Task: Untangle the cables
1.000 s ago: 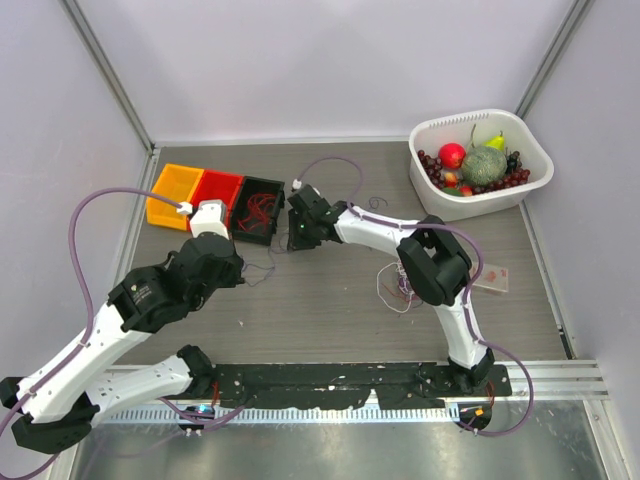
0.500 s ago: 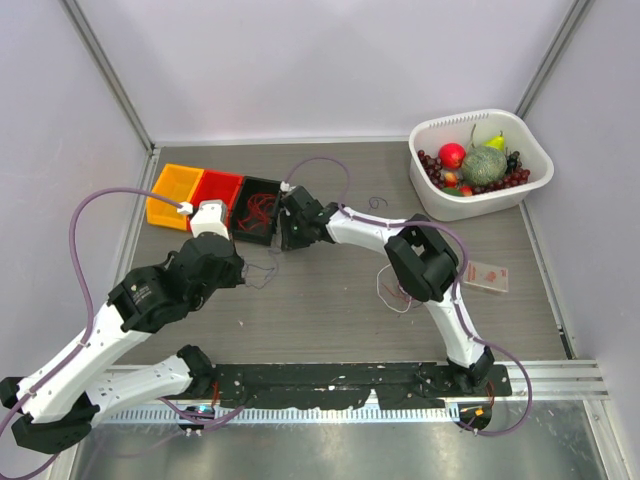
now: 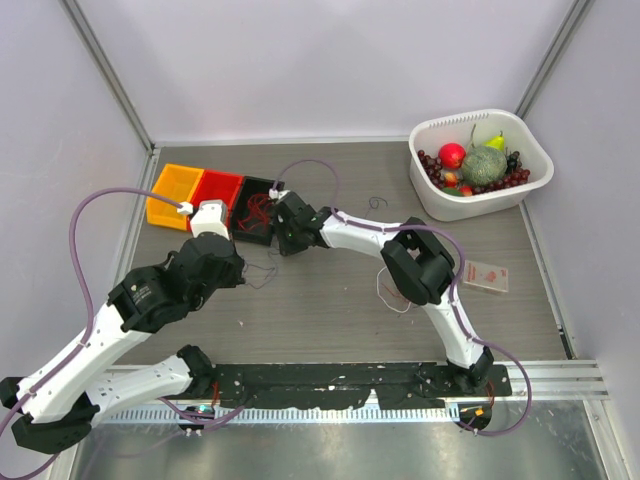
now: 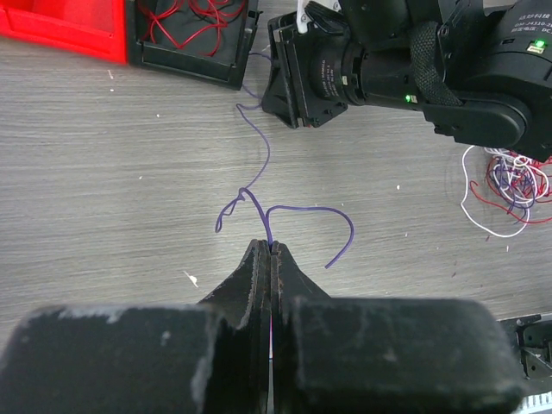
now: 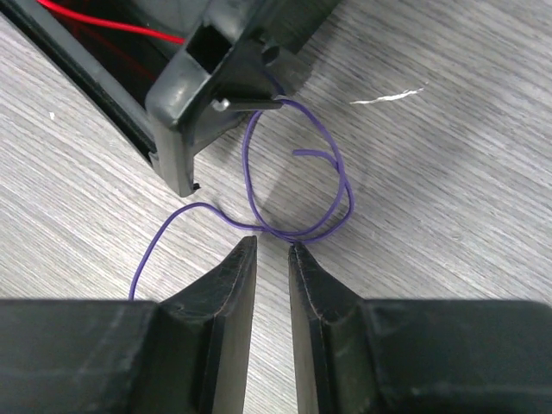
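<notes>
The cables [image 3: 395, 290] lie as a small red, white and dark tangle on the table under my right arm, and they also show in the left wrist view, cables [image 4: 509, 177]. One thin purple wire [image 4: 267, 164] runs from the black bin's corner to my left gripper [image 4: 271, 250], which is shut on its end. My right gripper [image 5: 272, 246] stands open just short of a loop in that purple wire [image 5: 297, 231], with nothing between its fingers. The loop lies beside the black bin [image 5: 185, 121]. From above, the right gripper [image 3: 277, 240] is at the bin's near right corner and the left gripper [image 3: 243, 270] is just below it.
The black bin [image 3: 275, 190] holds loose red wires [image 3: 258, 208]. A red bin [image 3: 215, 190] and an orange bin [image 3: 170, 195] stand to its left. At the back right is a white basket [image 3: 530, 185] of fruit. A small packet [image 3: 487, 277] lies at the right.
My right arm has reached further left to the black bin's corner and its jaws have parted slightly. The left arm and its wire have stayed put.
</notes>
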